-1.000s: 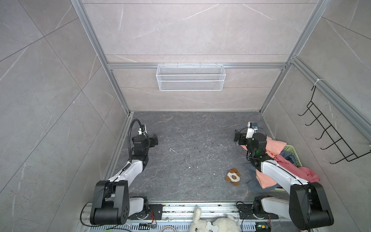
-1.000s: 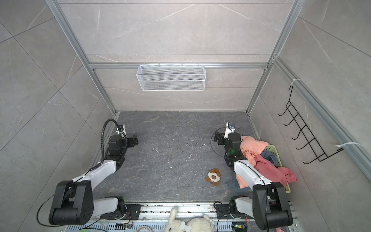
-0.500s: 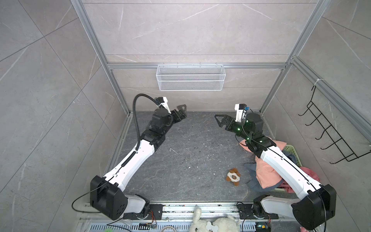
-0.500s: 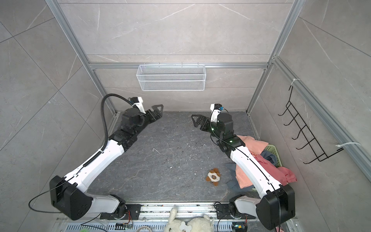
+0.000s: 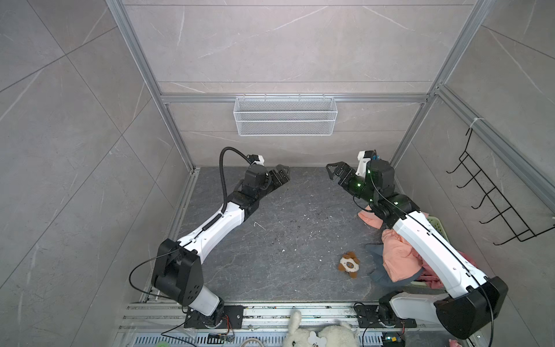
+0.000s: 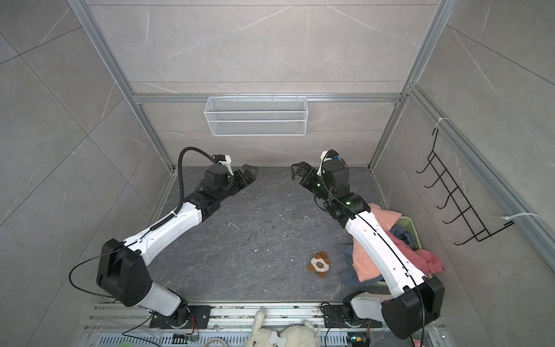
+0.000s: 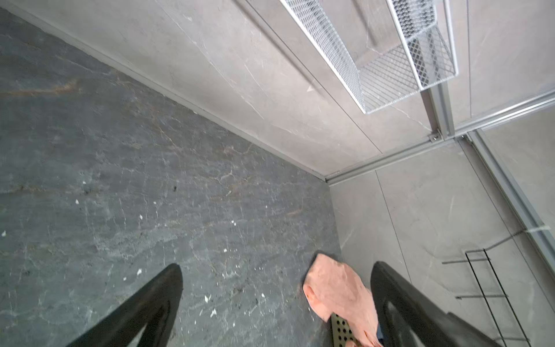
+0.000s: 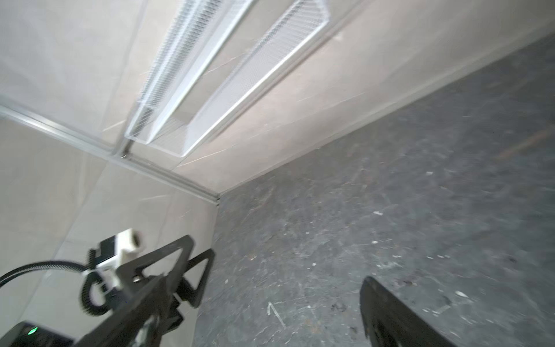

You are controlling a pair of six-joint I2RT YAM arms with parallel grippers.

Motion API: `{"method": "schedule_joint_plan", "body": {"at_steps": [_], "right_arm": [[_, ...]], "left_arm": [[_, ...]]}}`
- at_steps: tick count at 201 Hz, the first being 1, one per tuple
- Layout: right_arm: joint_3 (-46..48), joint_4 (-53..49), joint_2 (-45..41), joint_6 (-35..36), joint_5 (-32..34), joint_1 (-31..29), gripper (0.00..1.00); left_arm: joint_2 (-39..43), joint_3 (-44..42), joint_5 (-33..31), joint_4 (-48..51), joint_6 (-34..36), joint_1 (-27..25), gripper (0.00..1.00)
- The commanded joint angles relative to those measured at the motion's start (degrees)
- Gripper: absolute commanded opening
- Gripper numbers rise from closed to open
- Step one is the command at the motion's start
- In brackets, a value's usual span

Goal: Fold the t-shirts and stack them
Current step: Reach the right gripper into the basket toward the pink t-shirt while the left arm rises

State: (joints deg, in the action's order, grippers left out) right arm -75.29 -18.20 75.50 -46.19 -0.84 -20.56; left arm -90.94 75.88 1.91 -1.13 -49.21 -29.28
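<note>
The t-shirts are only partly seen. They are heaped in and over a green basket (image 6: 410,223), and the right arm lies across the heap, hiding its middle in both top views. A peach shirt (image 5: 399,258) shows most. A coral-red one (image 6: 426,258) peeps out on the arm's far side, and a blue-grey one (image 5: 378,273) shows as dark edges beneath the peach. No neck, sleeve or hem can be made out, so which way any shirt points cannot be told. The heap's long axis runs along the right wall, from the arm's base toward the right claw (image 5: 332,172). The peach cloth spills over the basket's rim onto the worktop (image 5: 285,240).

The heap sits behind the right claw, back along its own arm, and well apart from the left claw (image 5: 285,174), which is across the worktop from it. Both claws hang near the back wall with their tips turned toward each other and bare worktop between them. Both have their jaws apart and hold nothing.

The left wrist view catches one peach corner (image 7: 339,288) and a bit of basket (image 7: 341,326), cut off at the edge. The right wrist view is blurred and shows both fingers of its own claw.

A small brown-and-white toy (image 5: 348,264) lies behind the right claw, just beside the heap.
</note>
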Motion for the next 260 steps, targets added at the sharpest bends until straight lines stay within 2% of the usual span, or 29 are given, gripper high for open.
{"method": "schedule_joint_plan", "body": {"at_steps": [1, 16, 32, 45, 54, 92, 111, 138, 161, 183, 236, 252, 260], "right_arm": [[-0.37, -17.83, 0.98, -2.22, 14.26, 6.21, 1.00], [1.31, -21.92, -0.44, -1.23, 16.75, 11.48, 0.99], [1.71, -28.94, -1.48, -0.85, 22.29, 15.80, 0.98], [2.23, -34.03, -2.67, -0.71, 28.54, 17.91, 0.98], [3.70, -35.95, -3.85, -0.31, 30.36, 20.06, 0.98], [12.33, -38.47, -11.06, 0.01, 24.39, 37.38, 0.97], [15.27, -38.75, -14.20, 2.51, 21.99, 47.03, 0.97], [18.73, -37.87, -13.91, 7.66, 17.58, 59.60, 0.97], [21.85, -35.60, -13.73, 10.15, 13.49, 67.37, 0.97], [23.91, -33.62, -12.76, 11.73, 10.03, 70.58, 0.96], [26.66, -31.47, -10.83, 12.14, 7.70, 70.71, 0.89], [26.95, -30.29, -10.25, 12.36, 7.01, 70.80, 0.82], [26.95, -30.12, -9.76, 12.35, 6.75, 70.66, 0.74]], "left_arm": [[-4.53, 9.72, 5.07, 5.64, 6.91, -0.47, 1.00], [-8.22, 16.67, 5.81, 12.69, 13.98, -1.78, 1.00], [-12.49, 23.60, 6.74, 19.62, 20.85, -3.26, 1.00], [-15.98, 28.48, 7.87, 24.49, 24.16, -4.06, 1.00], [-18.13, 30.97, 8.73, 26.60, 25.39, -4.59, 1.00], [-23.98, 36.06, 12.00, 28.18, 26.10, -6.29, 1.00], [-26.08, 38.67, 12.85, 29.36, 26.61, -6.42, 1.00], [-28.68, 42.31, 13.26, 31.21, 27.59, -6.46, 1.00], [-30.13, 44.59, 15.18, 31.20, 27.68, -6.46, 1.00], [-31.67, 46.36, 17.48, 31.13, 27.72, -6.49, 1.00], [-34.47, 50.51, 23.99, 34.47, 30.39, -7.58, 1.00], [-35.05, 51.39, 24.58, 36.47, 31.26, -8.29, 1.00], [-35.11, 51.46, 25.48, 37.01, 31.37, -8.58, 1.00]]}}
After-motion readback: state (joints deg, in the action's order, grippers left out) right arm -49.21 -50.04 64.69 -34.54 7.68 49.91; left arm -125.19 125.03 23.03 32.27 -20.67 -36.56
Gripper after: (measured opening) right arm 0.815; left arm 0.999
